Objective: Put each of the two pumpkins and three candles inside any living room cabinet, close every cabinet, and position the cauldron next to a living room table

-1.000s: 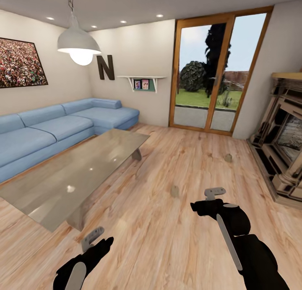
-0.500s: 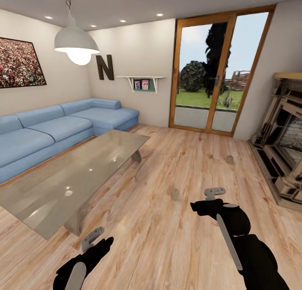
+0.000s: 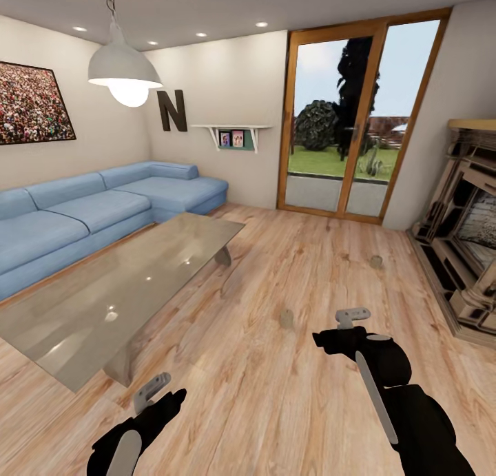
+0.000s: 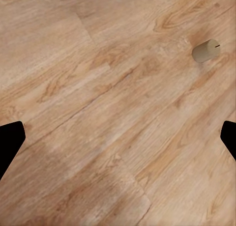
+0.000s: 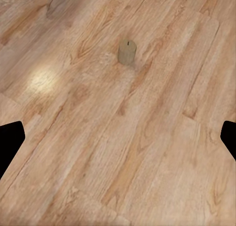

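Note:
Two tan candles stand on the wooden floor. The nearer candle (image 3: 286,317) is just left of and beyond my right gripper (image 3: 353,317). The farther candle (image 3: 376,261) is toward the fireplace. My left gripper (image 3: 153,390) hovers high over the floor near the glass table's corner. In the left wrist view a candle (image 4: 205,50) lies well ahead of the open fingers (image 4: 10,142). The right wrist view has a candle (image 5: 127,51) ahead of its wide-apart fingers (image 5: 11,140). Both grippers hold nothing. Pumpkins, cabinet and cauldron are out of view.
A long glass coffee table (image 3: 124,283) fills the left-centre, with a blue corner sofa (image 3: 89,211) behind it. A stone fireplace (image 3: 468,242) stands at the right and a glazed door (image 3: 351,118) at the back. A pendant lamp (image 3: 124,69) hangs over the table.
The whole view has shifted slightly, so the camera has moved a little. Both arms hold the same pose and the candles stay where they stood.

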You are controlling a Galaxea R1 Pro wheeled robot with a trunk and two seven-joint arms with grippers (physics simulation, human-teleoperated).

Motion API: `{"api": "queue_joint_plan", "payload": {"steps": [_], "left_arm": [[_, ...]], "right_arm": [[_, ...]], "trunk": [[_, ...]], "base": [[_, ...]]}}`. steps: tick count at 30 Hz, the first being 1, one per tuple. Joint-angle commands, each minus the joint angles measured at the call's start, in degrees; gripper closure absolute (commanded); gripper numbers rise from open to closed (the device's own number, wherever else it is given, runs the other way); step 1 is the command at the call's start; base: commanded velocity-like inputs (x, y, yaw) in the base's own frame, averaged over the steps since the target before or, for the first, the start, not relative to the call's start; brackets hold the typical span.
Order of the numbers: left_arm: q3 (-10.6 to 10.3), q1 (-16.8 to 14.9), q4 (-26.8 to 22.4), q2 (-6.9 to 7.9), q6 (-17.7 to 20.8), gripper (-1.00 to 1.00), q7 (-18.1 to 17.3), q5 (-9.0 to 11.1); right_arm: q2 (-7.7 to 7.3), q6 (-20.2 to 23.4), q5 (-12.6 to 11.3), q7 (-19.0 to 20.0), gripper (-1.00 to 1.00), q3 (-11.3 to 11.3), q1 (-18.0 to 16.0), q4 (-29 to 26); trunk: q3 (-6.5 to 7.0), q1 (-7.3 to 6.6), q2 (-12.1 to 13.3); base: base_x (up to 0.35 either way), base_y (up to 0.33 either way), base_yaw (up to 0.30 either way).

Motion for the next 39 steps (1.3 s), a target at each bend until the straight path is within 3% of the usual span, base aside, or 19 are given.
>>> {"api": "queue_joint_plan", "payload": {"steps": [1, 12, 39], "left_arm": [[0.08, -0.04, -0.09, -0.04, 0.21, -1.00, 0.43, 0.61], [0.10, -0.04, -0.09, -0.04, 0.21, -1.00, 0.48, 0.56], [0.01, -0.04, -0.09, -0.04, 0.19, -1.00, 0.59, 0.34]], "right_arm": [[-0.05, 0.26, 0.08, 0.08, -1.00, 0.09, -0.04, -0.05], [-0.05, 0.24, 0.07, 0.08, -1.00, 0.33, -0.02, -0.05], [-0.05, 0.24, 0.08, 0.08, -1.00, 0.24, -0.03, -0.05]], "trunk": [[-0.06, 0.00, -0.04], [-0.06, 0.00, -0.04], [-0.06, 0.00, -0.04]], "base": [[-0.003, -0.006, 0.000], [0.077, -0.002, 0.000], [0.322, 0.000, 0.000]]}}
